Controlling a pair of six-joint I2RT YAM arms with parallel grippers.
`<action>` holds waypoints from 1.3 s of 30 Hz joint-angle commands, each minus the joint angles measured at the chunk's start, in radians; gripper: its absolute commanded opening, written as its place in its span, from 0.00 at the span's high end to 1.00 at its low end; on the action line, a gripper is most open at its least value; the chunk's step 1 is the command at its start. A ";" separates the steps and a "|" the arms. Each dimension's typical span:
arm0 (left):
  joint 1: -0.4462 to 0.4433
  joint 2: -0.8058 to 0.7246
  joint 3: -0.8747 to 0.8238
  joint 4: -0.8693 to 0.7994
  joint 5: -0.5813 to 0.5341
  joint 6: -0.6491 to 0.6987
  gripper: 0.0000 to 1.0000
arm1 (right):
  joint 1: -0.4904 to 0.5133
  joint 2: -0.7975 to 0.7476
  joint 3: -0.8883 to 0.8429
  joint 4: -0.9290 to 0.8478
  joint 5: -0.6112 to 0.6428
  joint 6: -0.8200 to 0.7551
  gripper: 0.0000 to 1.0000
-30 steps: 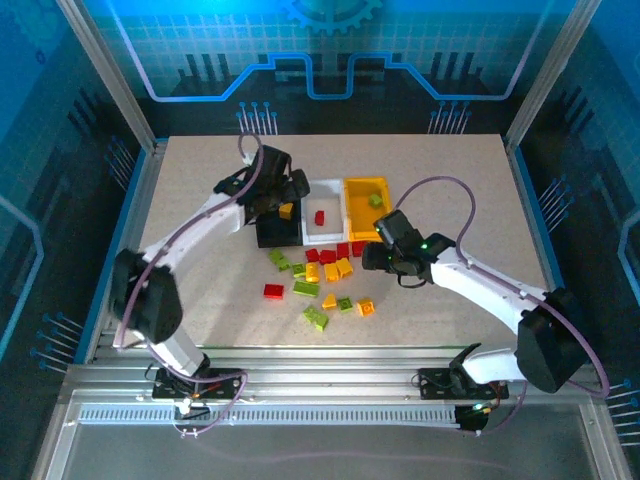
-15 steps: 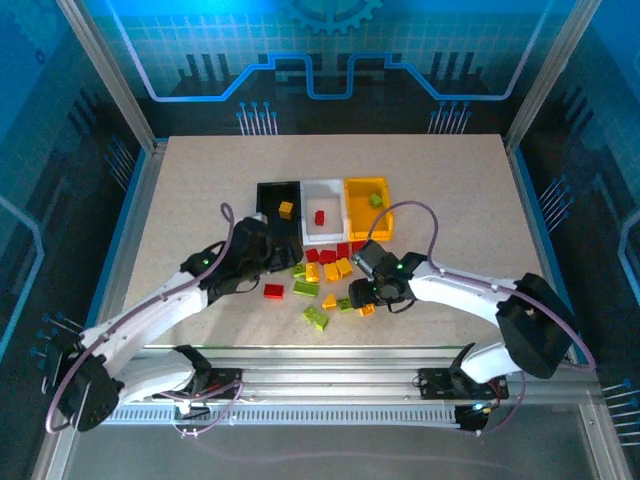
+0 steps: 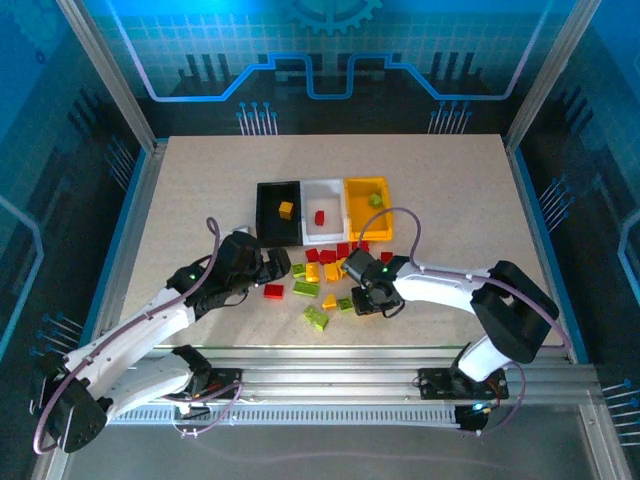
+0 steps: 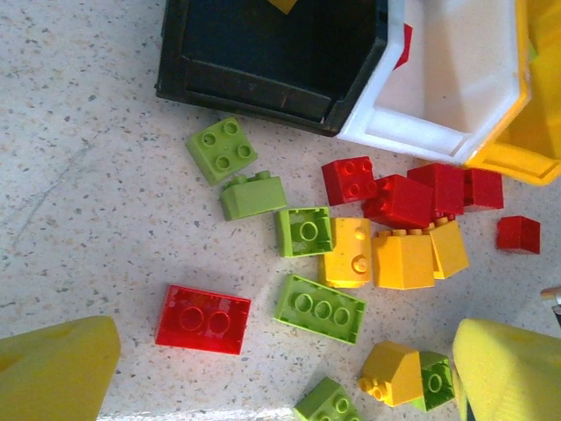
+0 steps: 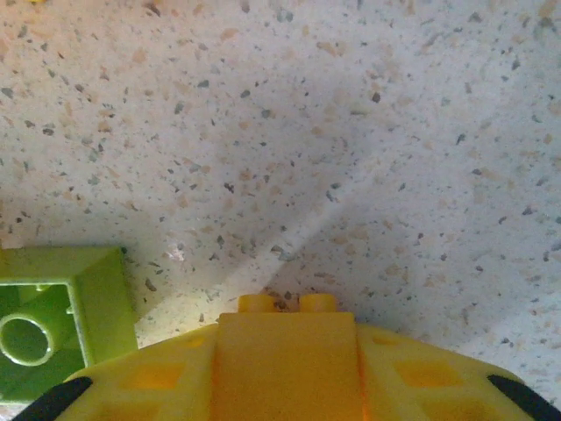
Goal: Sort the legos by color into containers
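The legos (image 3: 325,272) lie scattered in red, yellow-orange and lime green just in front of the containers: a black bin (image 3: 268,228), a white bin (image 3: 322,235) and a yellow bin (image 3: 362,186) in a row. My left gripper (image 3: 278,264) hovers open at the pile's left edge. In the left wrist view its gripper (image 4: 285,381) spans a flat red brick (image 4: 203,318) and a flat green brick (image 4: 320,308). My right gripper (image 3: 362,302) is down at the pile's near right side. It (image 5: 285,386) is shut on a yellow-orange brick (image 5: 285,338), with a green brick (image 5: 53,338) beside it.
The black bin holds a yellow-orange brick (image 3: 286,209), the white one a red brick (image 3: 319,217), the yellow one a green brick (image 3: 375,200). Bare speckled tabletop (image 3: 200,180) surrounds the bins and pile. Metal frame rails (image 3: 320,365) run along the near edge.
My left arm swung back from over the black bin to the pile's left side. My right gripper moved left and down into the pile and closed on a yellow-orange brick.
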 commanded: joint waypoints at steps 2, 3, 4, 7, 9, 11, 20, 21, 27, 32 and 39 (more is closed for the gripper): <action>0.003 -0.012 0.008 -0.057 -0.062 -0.005 0.01 | 0.020 -0.075 0.086 -0.048 0.021 -0.025 0.66; 0.004 -0.015 0.008 -0.064 -0.073 -0.007 0.01 | 0.020 -0.088 0.116 -0.053 0.017 -0.038 0.67; 0.004 -0.019 0.003 -0.073 -0.086 -0.012 0.01 | 0.020 -0.092 0.149 -0.056 0.011 -0.054 0.67; 0.008 -0.033 -0.013 -0.089 -0.095 -0.027 0.01 | 0.021 -0.051 0.287 -0.036 -0.004 -0.093 0.68; 0.009 -0.042 -0.020 -0.098 -0.091 -0.037 0.01 | 0.021 0.022 0.403 -0.024 -0.014 -0.117 0.67; 0.009 -0.045 -0.023 -0.113 -0.087 -0.040 0.01 | 0.020 0.117 0.538 -0.018 -0.016 -0.143 0.67; 0.014 -0.129 -0.062 -0.145 -0.059 -0.036 0.01 | -0.013 0.585 1.126 -0.098 -0.063 -0.188 0.65; 0.015 -0.134 -0.063 -0.148 -0.056 -0.035 0.01 | -0.015 0.625 1.175 -0.115 -0.067 -0.186 0.64; 0.024 -0.129 -0.067 -0.155 -0.038 -0.028 0.01 | -0.043 0.815 1.414 -0.178 -0.099 -0.176 0.54; 0.028 -0.120 -0.060 -0.149 -0.036 -0.016 0.01 | -0.055 0.819 1.477 -0.163 -0.125 -0.168 0.31; 0.030 -0.044 -0.046 -0.089 0.007 0.030 0.01 | -0.058 0.584 1.229 -0.079 -0.070 -0.136 0.30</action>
